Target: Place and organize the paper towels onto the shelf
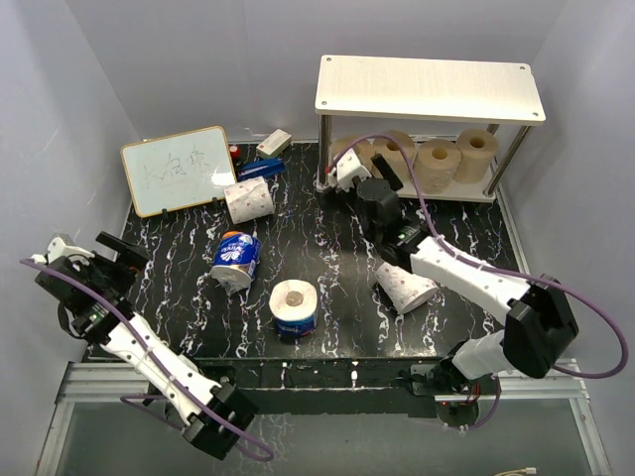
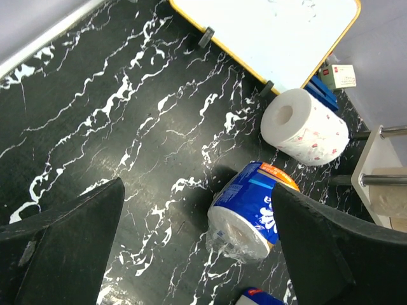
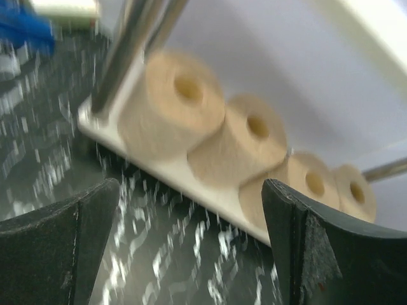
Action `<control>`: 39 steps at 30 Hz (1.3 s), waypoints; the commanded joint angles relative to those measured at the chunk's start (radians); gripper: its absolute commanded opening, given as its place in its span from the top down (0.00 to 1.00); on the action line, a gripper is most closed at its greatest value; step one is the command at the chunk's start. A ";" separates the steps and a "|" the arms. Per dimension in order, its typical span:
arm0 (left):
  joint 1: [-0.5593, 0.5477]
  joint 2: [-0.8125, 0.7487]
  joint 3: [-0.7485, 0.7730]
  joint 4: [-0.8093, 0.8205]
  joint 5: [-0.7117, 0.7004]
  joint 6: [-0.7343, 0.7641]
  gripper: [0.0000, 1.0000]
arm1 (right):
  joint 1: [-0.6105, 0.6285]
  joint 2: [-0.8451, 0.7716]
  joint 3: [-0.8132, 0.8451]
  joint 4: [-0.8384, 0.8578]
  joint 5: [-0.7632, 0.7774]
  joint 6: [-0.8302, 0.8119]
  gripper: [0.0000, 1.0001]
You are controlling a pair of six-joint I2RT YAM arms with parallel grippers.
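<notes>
The shelf (image 1: 429,87) stands at the back right. Several tan paper towels (image 1: 438,164) stand in a row on its lower board, cores facing up; they also show in the right wrist view (image 3: 245,143). My right gripper (image 1: 362,171) is open and empty just in front of the leftmost tan roll (image 3: 172,105). On the table lie a white patterned roll (image 1: 248,199), a blue-wrapped roll (image 1: 236,260), an upright blue-banded roll (image 1: 294,309) and a white roll (image 1: 405,288). My left gripper (image 1: 94,248) is open and empty at the far left, above the table, with the blue-wrapped roll (image 2: 251,213) ahead of it.
A small framed whiteboard (image 1: 179,169) leans at the back left, with small boxes and a blue item (image 1: 263,169) beside it. The shelf's metal leg (image 3: 127,51) stands beside the leftmost tan roll. Grey walls enclose the table on three sides.
</notes>
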 commanded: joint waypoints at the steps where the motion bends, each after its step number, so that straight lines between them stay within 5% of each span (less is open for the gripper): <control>1: 0.007 0.060 0.015 -0.012 0.011 0.009 0.02 | -0.030 -0.109 -0.112 -0.524 -0.112 0.055 0.06; 6: 0.005 0.034 0.015 -0.001 -0.041 -0.029 0.02 | -0.122 -0.371 -0.199 -0.718 -0.306 0.099 0.02; 9: 0.005 0.105 0.042 -0.011 0.077 0.007 0.02 | -0.161 -0.468 -0.188 -0.759 -0.286 0.161 0.01; 12: 0.005 0.191 0.164 -0.090 0.121 0.042 0.02 | -0.327 -0.470 -0.154 -0.804 -0.442 0.219 0.02; 18: 0.005 0.380 0.525 -0.269 0.142 0.311 0.02 | -0.520 -0.463 -0.124 -0.834 -0.608 0.325 0.02; 21: -0.006 0.568 0.711 -0.579 0.358 0.622 0.03 | -0.627 -0.438 -0.108 -0.875 -0.705 0.355 0.02; 24: -0.043 0.718 0.895 -0.784 0.403 0.803 0.07 | -0.779 -0.430 -0.103 -0.905 -0.767 0.380 0.01; 26: -0.143 0.709 0.916 -0.756 0.290 0.864 0.05 | -0.874 -0.443 -0.100 -0.910 -0.787 0.381 0.02; 31: -0.607 0.635 0.817 -0.600 -0.098 0.825 0.02 | -0.952 -0.466 -0.109 -0.902 -0.856 0.360 0.01; 36: -0.846 0.813 0.821 -0.606 -0.248 0.697 0.14 | -0.985 -0.452 -0.112 -0.899 -0.849 0.358 0.02; 39: -1.014 0.811 0.828 -0.581 -0.254 0.673 0.12 | -1.014 -0.439 -0.125 -0.884 -0.836 0.359 0.02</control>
